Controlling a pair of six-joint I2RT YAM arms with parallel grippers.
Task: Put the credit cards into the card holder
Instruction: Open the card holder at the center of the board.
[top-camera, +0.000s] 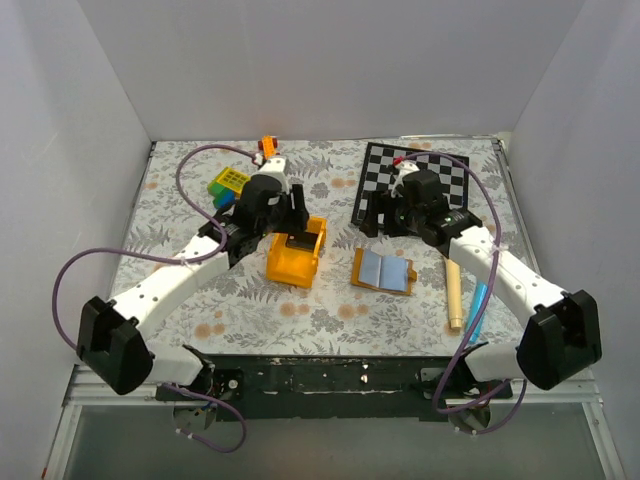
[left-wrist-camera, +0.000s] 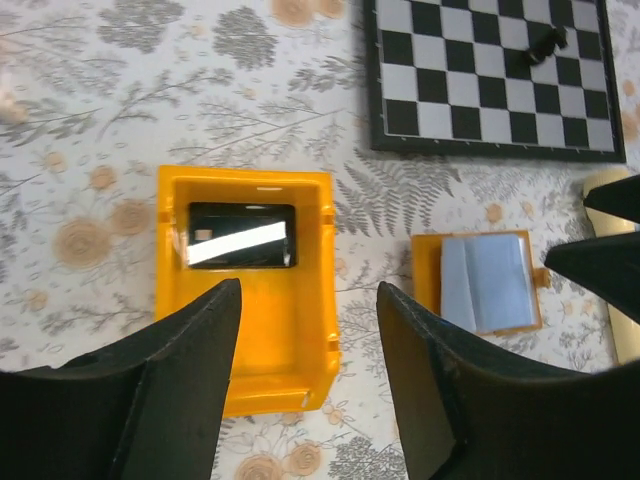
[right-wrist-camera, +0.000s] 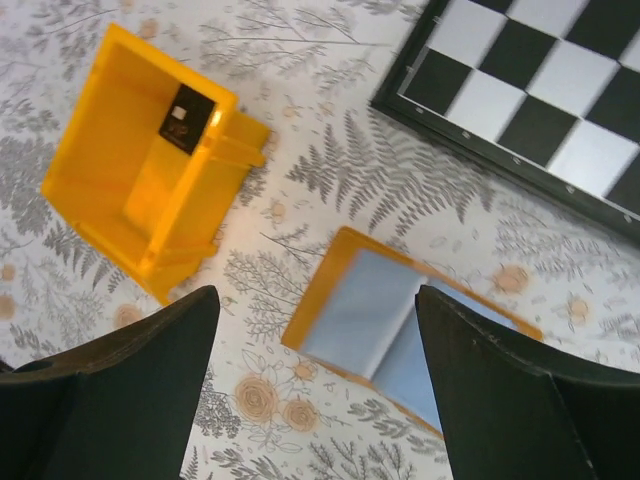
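One black credit card (left-wrist-camera: 241, 235) lies inside the yellow bin (left-wrist-camera: 250, 345), at its far end, with a white glare stripe across it. The card holder (left-wrist-camera: 483, 283) lies open on the table to the right of the bin, its pale blue-grey inside facing up. My left gripper (left-wrist-camera: 310, 300) hangs open above the bin, holding nothing. My right gripper (right-wrist-camera: 317, 300) is open wide above the card holder (right-wrist-camera: 370, 310), also empty. From above, the left gripper (top-camera: 293, 215) is over the bin (top-camera: 283, 268) and the right gripper (top-camera: 378, 220) just behind the card holder (top-camera: 384, 270).
A black-and-white chessboard (top-camera: 420, 175) with a dark piece (left-wrist-camera: 548, 42) lies at the back right. A wooden rod (top-camera: 454, 295) and a blue pen (top-camera: 477, 310) lie right of the card holder. A green-yellow block (top-camera: 229, 181) sits back left. White walls enclose the table.
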